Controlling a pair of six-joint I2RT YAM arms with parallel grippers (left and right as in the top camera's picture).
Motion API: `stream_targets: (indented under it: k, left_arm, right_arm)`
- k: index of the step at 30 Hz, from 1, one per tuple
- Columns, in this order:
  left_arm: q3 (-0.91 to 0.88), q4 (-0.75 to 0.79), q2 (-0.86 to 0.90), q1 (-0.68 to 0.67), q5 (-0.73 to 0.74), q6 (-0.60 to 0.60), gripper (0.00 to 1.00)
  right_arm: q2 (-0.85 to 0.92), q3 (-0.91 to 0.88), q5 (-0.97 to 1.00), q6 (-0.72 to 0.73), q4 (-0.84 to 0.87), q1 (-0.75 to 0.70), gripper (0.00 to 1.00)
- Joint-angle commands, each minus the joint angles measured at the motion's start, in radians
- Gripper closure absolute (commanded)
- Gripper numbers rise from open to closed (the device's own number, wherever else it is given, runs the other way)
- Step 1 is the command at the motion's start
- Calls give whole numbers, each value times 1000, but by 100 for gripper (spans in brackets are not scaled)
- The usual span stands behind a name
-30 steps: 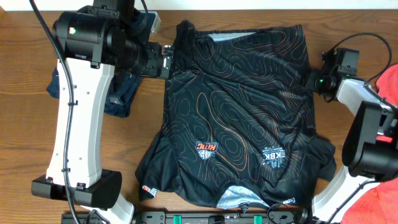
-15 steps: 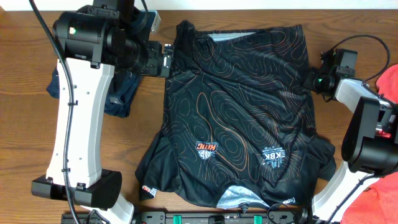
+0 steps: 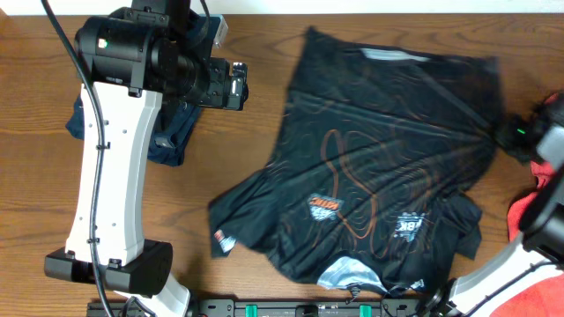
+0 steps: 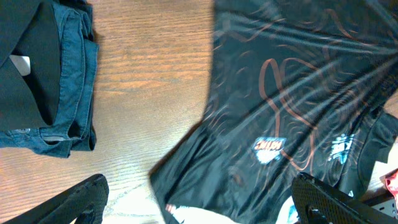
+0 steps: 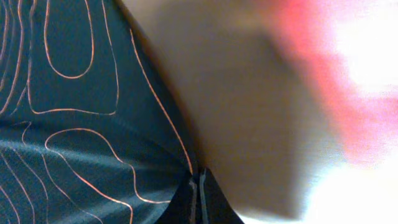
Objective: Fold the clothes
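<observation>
**Overhead view.** A black sports shirt (image 3: 388,158) with thin orange contour lines is seen spread on the wooden counter (image 3: 26,176), right of centre. It is blurred, and its cloth is drawn into creases that converge on its right edge. The right hand (image 3: 518,135) is found at that edge, against the cloth. The left hand (image 3: 236,85) is held over bare counter near the shirt's upper left and is apart from it. A navy garment (image 3: 172,136) is noted lying bunched, partly beneath the left arm (image 3: 110,167). A coral-red garment (image 3: 529,216) is seen at the right border.

**Left wrist view.** The left hand (image 4: 199,186) is found spread wide, its fingers (image 4: 81,199) at the lower corners, and nothing is held. The shirt (image 4: 298,81) is recorded across the right half, with two small logos (image 4: 268,149) showing. The navy garment (image 4: 68,93) is at the left, apart from the shirt.

**Right wrist view.** The left half is filled by the shirt (image 5: 68,112). Its cloth is gathered to a pinch at the bottom edge, where the right hand (image 5: 200,193) is closed upon it. The coral-red garment (image 5: 323,74) is recorded only as a blur.
</observation>
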Motion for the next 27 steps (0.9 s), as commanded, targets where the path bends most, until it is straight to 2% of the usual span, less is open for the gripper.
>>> stream_targets:
  k: [1,2,4,8,13,19,22,27]
  left_arm:
    - [-22,0,5,-3,13,-2,5]
    - [-29,0,7,-7,18,-2,5]
    - [-53,0,14,-23,55,-2,5]
    - [-183,31,17,-78,87,-2,5]
    - [-443,179,17,-152,88,-32,5]
    - [-799,461,17,-237,52,-31,5]
    - [-921,611,17,-248,-21,-31,5]
    - [-1070,833,17,-248,-27,-27,5]
  right_arm:
    - [-45,6,-63,-6,-22,-75,61]
    - [-58,6,-113,-18,-24,-94,52]
    - [-92,6,-198,-18,-20,-120,46]
    - [-198,6,-325,-17,10,-135,48]
    - [-360,6,-388,-17,-7,-96,51]
    - [-504,6,-400,-19,-118,3,52]
    - [-529,6,-399,-34,-165,60,52]
    - [-531,6,-395,-74,-224,128,53]
